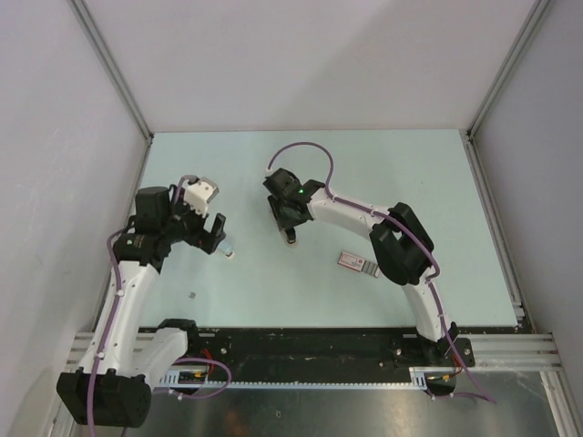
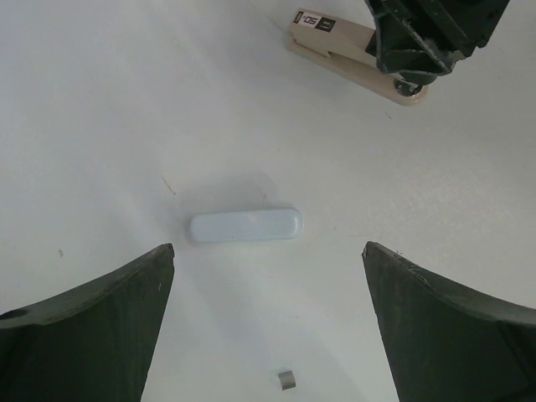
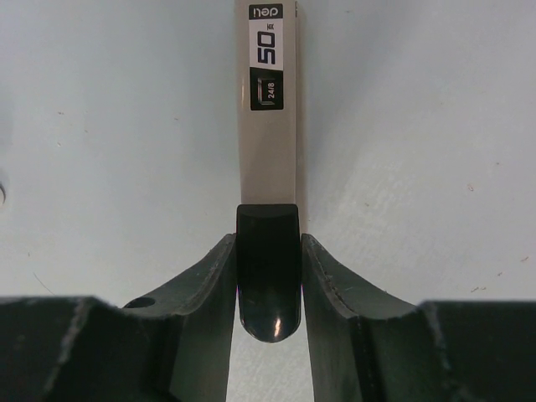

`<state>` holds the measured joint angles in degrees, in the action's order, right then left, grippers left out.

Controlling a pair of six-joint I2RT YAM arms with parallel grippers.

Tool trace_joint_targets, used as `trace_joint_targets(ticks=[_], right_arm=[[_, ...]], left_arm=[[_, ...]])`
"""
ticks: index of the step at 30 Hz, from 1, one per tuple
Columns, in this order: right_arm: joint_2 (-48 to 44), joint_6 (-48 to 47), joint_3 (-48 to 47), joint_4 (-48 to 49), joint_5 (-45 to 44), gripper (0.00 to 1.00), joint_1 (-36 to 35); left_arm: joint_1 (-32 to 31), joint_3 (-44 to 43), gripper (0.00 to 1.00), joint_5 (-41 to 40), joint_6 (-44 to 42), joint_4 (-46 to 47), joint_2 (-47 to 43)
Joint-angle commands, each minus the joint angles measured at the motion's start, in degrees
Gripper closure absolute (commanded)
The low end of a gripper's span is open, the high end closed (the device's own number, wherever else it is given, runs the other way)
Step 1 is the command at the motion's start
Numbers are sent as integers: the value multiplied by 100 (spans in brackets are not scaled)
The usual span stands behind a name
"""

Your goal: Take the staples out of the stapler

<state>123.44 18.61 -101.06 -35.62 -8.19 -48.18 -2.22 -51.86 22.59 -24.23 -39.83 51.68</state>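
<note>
The stapler (image 3: 268, 126) has a tan body with a black label and a black rear end. It lies flat on the table. My right gripper (image 3: 268, 276) is shut on that black end, one finger on each side. In the left wrist view the stapler (image 2: 343, 52) lies at the top, with the right gripper (image 2: 410, 59) over its end. My left gripper (image 2: 268, 251) is open and empty, above the table. One tiny silvery staple bit (image 2: 286, 379) lies between its fingers. In the top view the right gripper (image 1: 291, 229) is mid-table and the left gripper (image 1: 219, 238) is to its left.
A pale blue capsule-shaped piece (image 2: 244, 226) lies just beyond the left fingertips; it also shows in the top view (image 1: 228, 256). A flat pinkish-red and white box (image 1: 357, 263) lies right of the stapler. A small grey speck (image 1: 193, 295) lies near the left arm. Walls enclose three sides.
</note>
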Motion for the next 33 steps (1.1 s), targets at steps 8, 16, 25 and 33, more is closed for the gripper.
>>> trace_joint_targets(ticks=[8, 16, 25, 33], right_arm=[[-178, 726, 26, 242, 467, 81, -62], [-1441, 2073, 1316, 1784, 160, 99, -317], [-2303, 3009, 2166, 2789, -855, 100, -639], [-2117, 3293, 2215, 2678, -1086, 100, -612]], left_arm=[[-670, -101, 1, 148, 375, 156, 341], [-961, 325, 0, 634, 622, 846, 548], [-1258, 440, 1, 1092, 880, 1254, 1123], [-1285, 475, 0, 1240, 824, 1294, 1356]])
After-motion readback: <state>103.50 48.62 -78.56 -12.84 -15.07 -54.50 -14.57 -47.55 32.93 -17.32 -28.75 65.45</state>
